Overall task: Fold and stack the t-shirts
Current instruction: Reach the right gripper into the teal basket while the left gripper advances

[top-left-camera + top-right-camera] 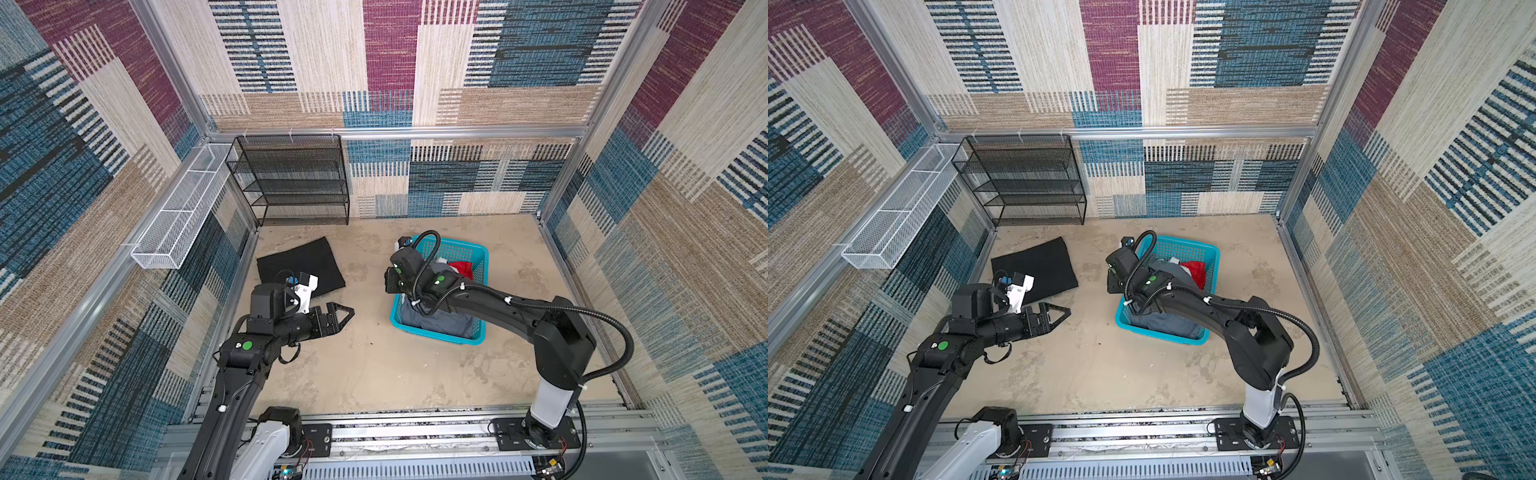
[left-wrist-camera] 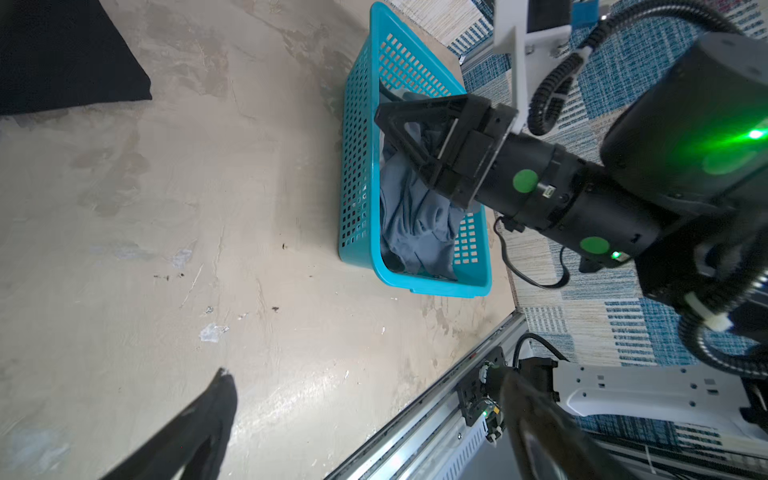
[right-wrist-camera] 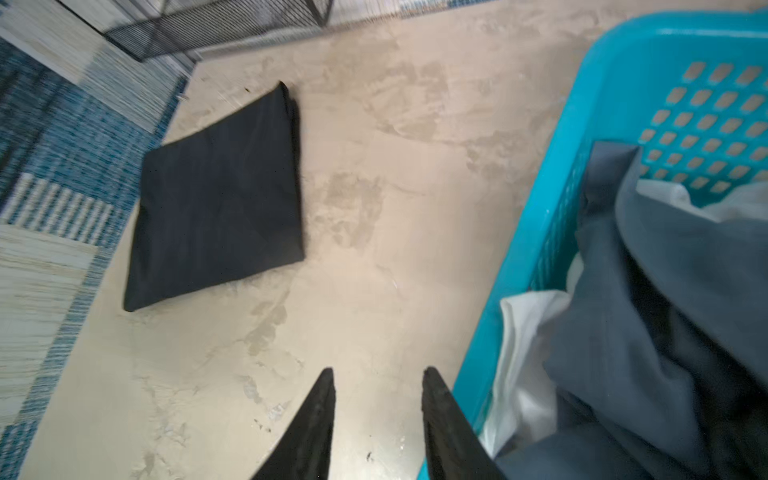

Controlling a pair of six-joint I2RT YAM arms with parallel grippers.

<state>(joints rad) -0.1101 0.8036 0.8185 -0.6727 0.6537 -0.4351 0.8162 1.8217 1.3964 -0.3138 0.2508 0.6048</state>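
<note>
A folded black t-shirt (image 1: 301,266) (image 1: 1036,266) (image 3: 216,199) lies flat on the floor at the back left. A crumpled blue-grey t-shirt (image 1: 440,324) (image 2: 415,208) (image 3: 665,311) fills the turquoise basket (image 1: 478,253) (image 2: 361,166), along with a red one (image 1: 463,268) (image 1: 1196,270) and a white one (image 3: 523,340). My right gripper (image 3: 378,372) (image 2: 399,124) hangs over the basket's left rim, its jaws narrowly apart with only bare floor between them. Left of the basket, my left gripper (image 1: 345,316) (image 2: 368,378) stands wide open and holds nothing.
A black mesh shelf rack (image 1: 291,178) stands against the back wall. A white wire tray (image 1: 183,212) hangs on the left wall. The metal rail (image 1: 415,432) that carries both arm bases runs along the front edge. Patterned walls enclose the floor.
</note>
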